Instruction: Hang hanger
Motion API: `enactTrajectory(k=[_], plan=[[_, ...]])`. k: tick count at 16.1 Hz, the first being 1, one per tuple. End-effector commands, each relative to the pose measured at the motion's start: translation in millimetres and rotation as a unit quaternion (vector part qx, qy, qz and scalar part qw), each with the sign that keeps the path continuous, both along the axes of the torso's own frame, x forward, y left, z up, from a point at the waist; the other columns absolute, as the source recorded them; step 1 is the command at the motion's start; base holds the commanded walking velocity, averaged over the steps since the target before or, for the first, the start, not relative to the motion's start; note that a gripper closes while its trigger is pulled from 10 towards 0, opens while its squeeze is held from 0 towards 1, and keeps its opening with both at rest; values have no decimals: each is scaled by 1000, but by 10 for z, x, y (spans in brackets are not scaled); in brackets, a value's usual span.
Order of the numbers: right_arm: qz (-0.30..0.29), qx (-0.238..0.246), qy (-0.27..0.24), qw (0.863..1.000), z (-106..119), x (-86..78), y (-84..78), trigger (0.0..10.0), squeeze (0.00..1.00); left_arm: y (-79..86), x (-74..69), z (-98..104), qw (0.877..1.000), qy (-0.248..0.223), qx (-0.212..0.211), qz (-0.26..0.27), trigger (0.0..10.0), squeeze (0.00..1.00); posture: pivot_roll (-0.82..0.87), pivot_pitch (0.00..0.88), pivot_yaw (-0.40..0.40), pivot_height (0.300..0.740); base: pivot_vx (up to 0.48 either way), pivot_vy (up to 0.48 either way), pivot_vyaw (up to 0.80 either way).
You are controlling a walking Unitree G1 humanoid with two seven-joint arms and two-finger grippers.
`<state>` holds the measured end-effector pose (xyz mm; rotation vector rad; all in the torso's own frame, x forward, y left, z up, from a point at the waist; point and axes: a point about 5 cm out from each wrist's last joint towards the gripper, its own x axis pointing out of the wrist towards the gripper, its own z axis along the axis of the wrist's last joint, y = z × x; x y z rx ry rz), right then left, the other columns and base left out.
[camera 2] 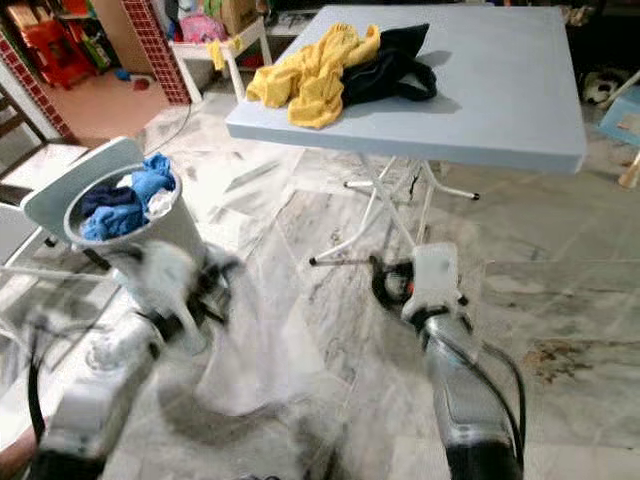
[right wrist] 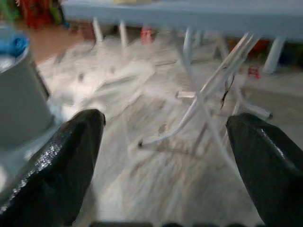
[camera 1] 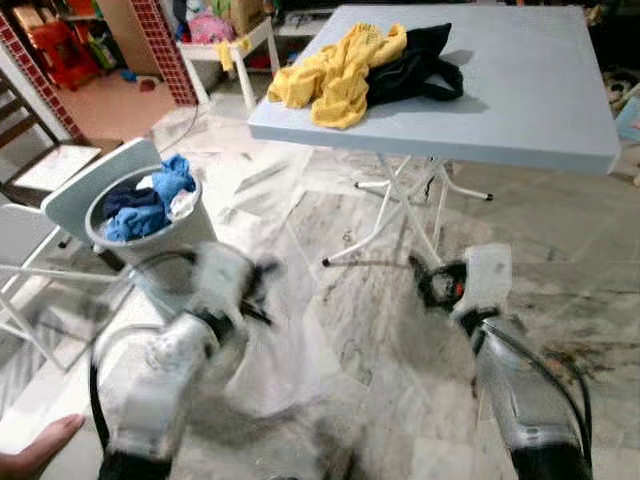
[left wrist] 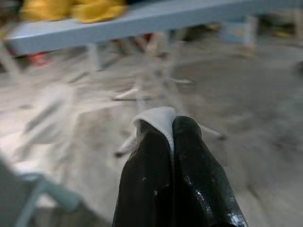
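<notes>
Left gripper (left wrist: 173, 142), lower left of frame, raised and blurred: jaws closed on white cloth (left wrist: 158, 124). Right gripper (right wrist: 165, 142), lower right: jaws wide, empty. Hanger unidentifiable. Counter (camera 1: 540, 110) upper right.

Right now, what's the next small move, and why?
Probably lift the white cloth toward the table. The left tool is shut on it and it hangs low near the floor. The right tool is open, free to help spread it there.
</notes>
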<state>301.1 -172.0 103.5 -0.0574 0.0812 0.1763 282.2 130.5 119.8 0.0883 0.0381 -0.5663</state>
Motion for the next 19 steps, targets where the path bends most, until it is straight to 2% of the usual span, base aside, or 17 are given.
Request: enactTrajectory(k=[1,3,4,5,6,8,9,11,13,19], plan=[[10,4,1,1000,15,-28,26,10000,0,13,-68,83,1000,-17,15,-20,10000,0,-34,85,109,740,0,0,0],[0,2,5,1000,-10,-65,-23,10000,0,-8,-210,29,999,-12,32,-31,10000,0,-43,92,110,740,0,0,0],[-12,6,5,1000,-4,-88,-62,10000,0,19,-259,18,1000,-14,20,7,10000,0,-46,95,106,740,0,0,0],[-16,12,7,1000,-5,-111,-74,10000,0,58,-265,-16,998,-32,37,38,10000,0,-49,93,94,740,0,0,0],[-14,15,16,1000,-5,-147,-48,10000,0,99,-274,-32,997,-29,29,72,10000,0,-52,90,89,740,0,0,0],[-13,12,19,1000,-4,-166,-27,10000,0,123,-289,-48,997,-19,12,78,10000,0,-58,89,83,740,0,0,-488],[-12,17,25,999,-18,-203,1,10000,0,207,-278,-60,994,-13,15,103,10000,0,-71,80,80,740,0,0,-788],[-16,22,29,999,-41,-239,18,10000,0,228,-244,-60,994,-3,6,107,10000,0,-84,72,85,740,0,0,-788],[-18,27,35,999,-49,-289,73,10000,0,224,-166,-46,992,7,-38,124,10000,0,-96,66,92,740,0,0,-788],[-31,28,43,998,-88,-349,99,10000,0,196,-75,-21,992,18,-41,115,10000,0,-104,60,113,740,0,249,-798]])
